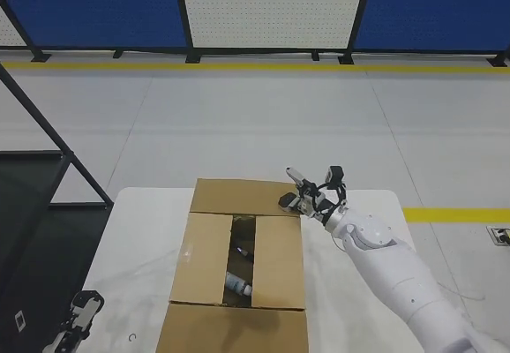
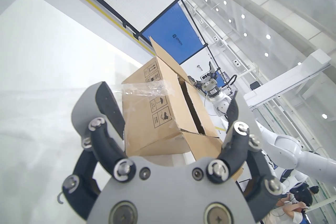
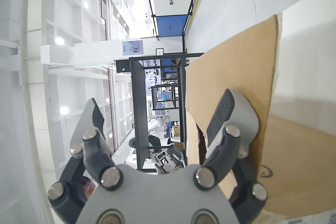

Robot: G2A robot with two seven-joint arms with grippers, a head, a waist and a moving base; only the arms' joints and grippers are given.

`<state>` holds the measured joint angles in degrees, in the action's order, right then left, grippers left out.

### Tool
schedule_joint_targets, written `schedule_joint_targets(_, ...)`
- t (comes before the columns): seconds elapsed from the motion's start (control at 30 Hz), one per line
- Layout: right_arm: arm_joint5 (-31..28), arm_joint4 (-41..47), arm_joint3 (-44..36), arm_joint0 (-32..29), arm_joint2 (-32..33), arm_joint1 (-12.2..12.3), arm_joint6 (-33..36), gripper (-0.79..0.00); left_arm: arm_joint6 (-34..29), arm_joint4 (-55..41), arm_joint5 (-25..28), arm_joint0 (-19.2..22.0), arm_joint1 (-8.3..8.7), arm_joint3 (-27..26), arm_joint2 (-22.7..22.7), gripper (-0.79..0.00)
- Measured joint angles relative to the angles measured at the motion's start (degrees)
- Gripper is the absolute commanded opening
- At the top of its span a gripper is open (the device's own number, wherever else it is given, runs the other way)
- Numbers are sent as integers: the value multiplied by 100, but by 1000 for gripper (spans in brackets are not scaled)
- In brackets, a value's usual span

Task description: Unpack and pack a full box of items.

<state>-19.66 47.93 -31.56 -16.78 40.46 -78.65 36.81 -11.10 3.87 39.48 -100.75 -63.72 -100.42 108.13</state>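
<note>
Two box [image 1: 277,265] flaps nearly cover a bottle [image 1: 237,285] inside; unpacking seems barely begun. Left gripper [image 2: 168,99] and right gripper [image 3: 160,101] hold jaws apart, empty.

We see our left gripper [image 2: 169,92] with its grey, black-padded fingers [image 2: 109,107] spread wide and holding nothing, framing a brown cardboard box [image 2: 141,120] that stands on the white worktop [image 2: 47,57]. The box's two long top flaps lie nearly closed with a dark slot [image 2: 191,107] between them. An end flap [image 2: 168,59] sticks up at the far end, another juts out at the near end, and crumpled clear tape [image 2: 147,88] clings to the upper edge of its printed side. By the far end of the box top we make out the white right gripper [image 2: 206,78].
</note>
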Motion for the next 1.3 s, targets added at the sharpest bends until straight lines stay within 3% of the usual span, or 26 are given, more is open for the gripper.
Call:
schedule_joint_targets(0.3, 14, -14, -18, -27, 1, -1, -41, 0, 0, 0, 1, 0, 0, 0, 0, 0)
schedule_joint_targets(0.47, 411, -171, -187, -157, 64, -48, -690, 0, 1, 0, -4, 1, 0, -1, 0, 0)
schedule_joint_targets(0.93, 858, -275, 6, -179, 375, -132, -542, 0, 23, 73, -31, -51, -32, -26, 53, 0)
schedule_joint_targets(1.1, 700, -354, 37, -193, 492, -149, -560, 0, 41, 99, -18, -89, -46, -34, 65, 0)
schedule_joint_targets(1.3, -185, -470, -156, -383, 782, -81, -519, 0, 87, 121, -23, -131, -62, -142, 107, 0)
